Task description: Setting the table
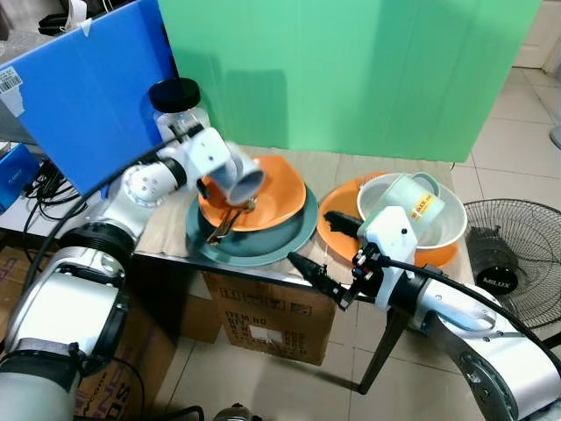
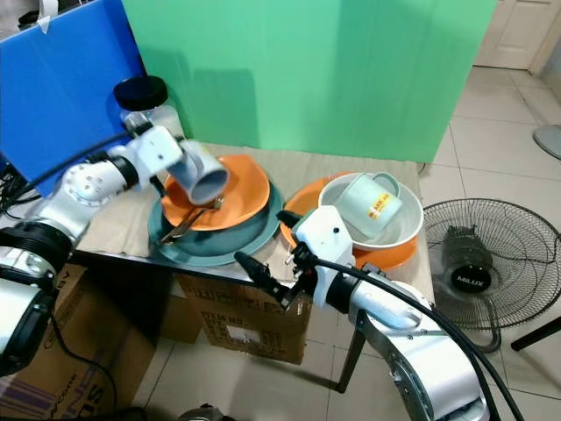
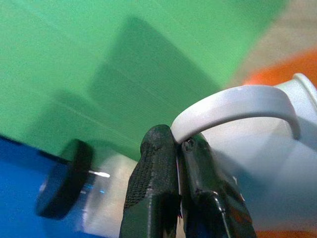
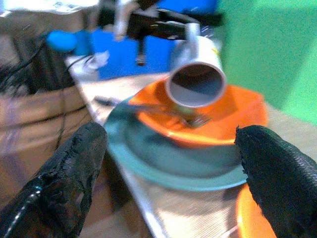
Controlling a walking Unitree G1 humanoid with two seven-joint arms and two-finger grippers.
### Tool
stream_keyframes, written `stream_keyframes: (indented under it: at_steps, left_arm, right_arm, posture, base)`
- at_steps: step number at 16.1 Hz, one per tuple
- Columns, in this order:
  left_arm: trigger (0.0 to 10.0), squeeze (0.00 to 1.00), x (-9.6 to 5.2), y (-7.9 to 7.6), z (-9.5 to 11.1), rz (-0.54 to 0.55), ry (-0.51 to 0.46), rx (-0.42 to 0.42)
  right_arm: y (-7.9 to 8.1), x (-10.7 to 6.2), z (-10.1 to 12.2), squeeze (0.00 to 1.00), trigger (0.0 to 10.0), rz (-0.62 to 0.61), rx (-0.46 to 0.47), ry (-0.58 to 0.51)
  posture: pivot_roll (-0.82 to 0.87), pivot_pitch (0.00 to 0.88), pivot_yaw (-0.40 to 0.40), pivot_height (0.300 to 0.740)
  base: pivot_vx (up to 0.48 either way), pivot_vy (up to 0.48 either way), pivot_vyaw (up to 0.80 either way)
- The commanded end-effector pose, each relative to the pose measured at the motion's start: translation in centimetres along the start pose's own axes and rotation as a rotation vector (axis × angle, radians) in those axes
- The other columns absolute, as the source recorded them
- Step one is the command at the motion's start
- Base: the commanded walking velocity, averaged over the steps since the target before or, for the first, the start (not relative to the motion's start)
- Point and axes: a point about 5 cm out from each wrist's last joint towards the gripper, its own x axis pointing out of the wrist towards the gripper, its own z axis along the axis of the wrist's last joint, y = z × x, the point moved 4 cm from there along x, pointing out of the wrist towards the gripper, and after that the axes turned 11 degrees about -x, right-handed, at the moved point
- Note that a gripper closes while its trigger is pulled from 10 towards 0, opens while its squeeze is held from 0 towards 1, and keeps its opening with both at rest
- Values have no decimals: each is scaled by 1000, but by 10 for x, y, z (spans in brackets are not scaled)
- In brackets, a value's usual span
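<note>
Grey mug (image 1: 238, 178), left-centre: rigid, breakable, likely light; pinched by handle in left hand (image 3: 179, 148); right hand (image 4: 168, 163) open.

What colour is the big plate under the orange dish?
Dark teal plate, clearest in the left eye view.

You can read one brand, "MILUX", on the hub of the floor fan (image 1: 497, 282). The cardboard box (image 1: 267, 321) has a printed label and the pale green mug (image 1: 412, 209) a sticker, both illegible.
</note>
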Motion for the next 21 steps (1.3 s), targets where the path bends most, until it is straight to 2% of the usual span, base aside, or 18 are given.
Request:
stream_keyframes:
  at_steps: [1, 4, 6, 8, 9, 11, 13, 14, 15, 16, 17, 18, 21]
  left_arm:
    - [0, 0, -3, 12, 8, 51, -50, -26]
    - [0, 0, -6, 15, 9, 98, -88, -76]
    - [0, 0, -7, 24, 12, 172, -121, -169]
    - [0, 0, -7, 30, 11, 257, -146, -363]
    - [0, 0, -6, 29, 11, 267, -149, -402]
    - [0, 0, -4, 30, 10, 319, -175, -603]
    - [0, 0, -3, 25, 18, 325, -261, -846]
    - [0, 0, -4, 23, 23, 320, -295, -916]
    - [0, 0, -10, 12, 37, 290, -375, -1083]
    - [0, 0, -12, 9, 41, 277, -394, -1118]
    - [0, 0, -20, -5, 55, 225, -444, -1228]
    - [0, 0, -22, -10, 59, 204, -453, -1251]
    - [0, 0, -43, -46, 68, 122, -432, -1369]
  right_arm:
    - [-10, -1, 6, 0, 10000, -49, -9, -26]
    - [-12, -1, 6, 0, 10000, -66, -16, -28]
    - [-16, 0, 7, 0, 10000, -97, -18, -31]
    - [-27, 1, 1, 0, 10000, -183, -19, -5]
    - [-29, 2, 0, 0, 10000, -195, -22, 3]
    - [-37, 1, -3, 0, 10000, -274, -9, 14]
    - [-49, -5, -3, 0, 10000, -401, 30, -2]
    - [-50, -6, -2, 0, 10000, -424, 50, -7]
    - [-52, -10, -3, 0, 10000, -493, 89, -15]
    - [-53, -11, -3, 0, 10000, -508, 97, -19]
    - [-54, -15, -3, 0, 10000, -560, 127, -38]
    - [-56, -17, -2, 0, 10000, -580, 133, -45]
    - [-57, -25, -4, 0, 10000, -629, 154, -42]
  posture:
    - [41, 0, 105, 740]
    - [41, 0, 103, 740]
    - [44, 0, 103, 740]
    - [48, 0, 101, 740]
    - [48, 0, 101, 740]
    - [45, 0, 105, 740]
    - [40, 0, 109, 740]
    - [38, 0, 109, 740]
    - [36, 0, 108, 740]
    - [36, 0, 108, 740]
    - [38, 0, 104, 740]
    - [38, 0, 104, 740]
    - [31, 0, 101, 740]
  base:
    - [0, 0, 0]
    - [0, 0, 0]
    - [0, 0, 0]
    - [0, 0, 0]
    - [0, 0, 0]
    - [0, 0, 0]
    - [0, 0, 0]
    - [0, 0, 0]
    - [0, 0, 0]
    - [0, 0, 0]
    - [0, 0, 0]
    - [0, 0, 0]
    - [0, 0, 0]
